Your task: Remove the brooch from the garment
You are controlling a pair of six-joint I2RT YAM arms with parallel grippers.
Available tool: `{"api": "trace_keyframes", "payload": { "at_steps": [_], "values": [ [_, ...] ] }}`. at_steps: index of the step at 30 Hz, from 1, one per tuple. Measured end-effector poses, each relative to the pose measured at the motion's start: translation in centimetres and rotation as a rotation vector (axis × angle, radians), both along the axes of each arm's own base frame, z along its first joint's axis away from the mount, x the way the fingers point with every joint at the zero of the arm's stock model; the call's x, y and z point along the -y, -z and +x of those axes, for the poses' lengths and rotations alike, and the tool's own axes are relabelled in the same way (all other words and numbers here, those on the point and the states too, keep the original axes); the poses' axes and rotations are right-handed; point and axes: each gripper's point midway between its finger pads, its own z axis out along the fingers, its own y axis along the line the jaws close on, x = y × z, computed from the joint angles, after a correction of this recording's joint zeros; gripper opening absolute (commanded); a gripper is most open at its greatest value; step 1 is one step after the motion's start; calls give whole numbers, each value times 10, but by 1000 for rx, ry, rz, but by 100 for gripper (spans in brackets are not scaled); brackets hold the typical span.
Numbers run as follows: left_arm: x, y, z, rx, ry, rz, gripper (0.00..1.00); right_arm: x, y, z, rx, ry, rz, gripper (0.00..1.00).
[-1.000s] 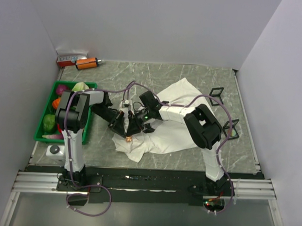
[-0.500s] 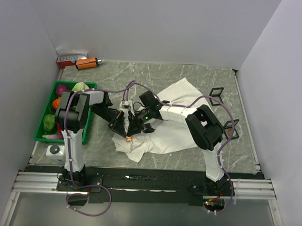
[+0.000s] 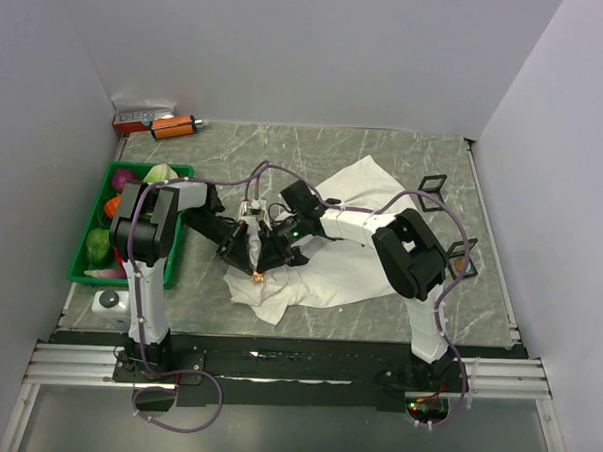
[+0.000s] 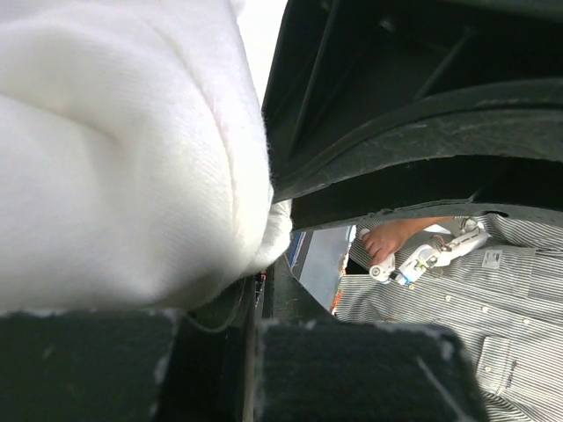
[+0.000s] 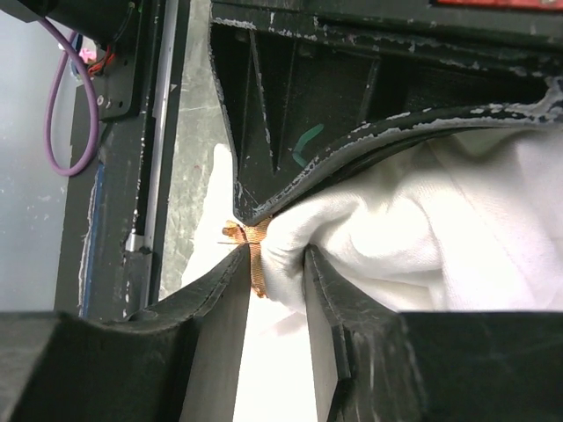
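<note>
At eight o'clock on the garment (image 3: 355,253), the left pincer (image 4: 257,294) pinches cloth; the right pincer (image 5: 273,264) straddles the brooch (image 5: 252,251), grip unclear. Next: clamp it, pull free.

1. No text, number or brand can be read in any view.
2. Red-and-white box (image 3: 143,117), back-left corner: has print, too small to read.
3. Tag (image 4: 493,259) on striped shirt (image 4: 457,308): blurred.
</note>
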Motion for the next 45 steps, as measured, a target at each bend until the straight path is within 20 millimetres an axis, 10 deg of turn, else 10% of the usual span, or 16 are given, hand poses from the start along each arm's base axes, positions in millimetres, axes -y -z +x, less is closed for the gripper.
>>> {"api": "trace_keyframes", "payload": {
  "at_steps": [15,27,45],
  "values": [
    [-13,0,10,72,-11,171,1,15,-13,24,100,82,-46,49],
    [-22,-5,15,54,-35,286,1,-9,-29,40,166,90,49,59],
    [-22,-11,11,21,-51,296,1,-16,-14,21,205,-29,52,40]
  ]
}}
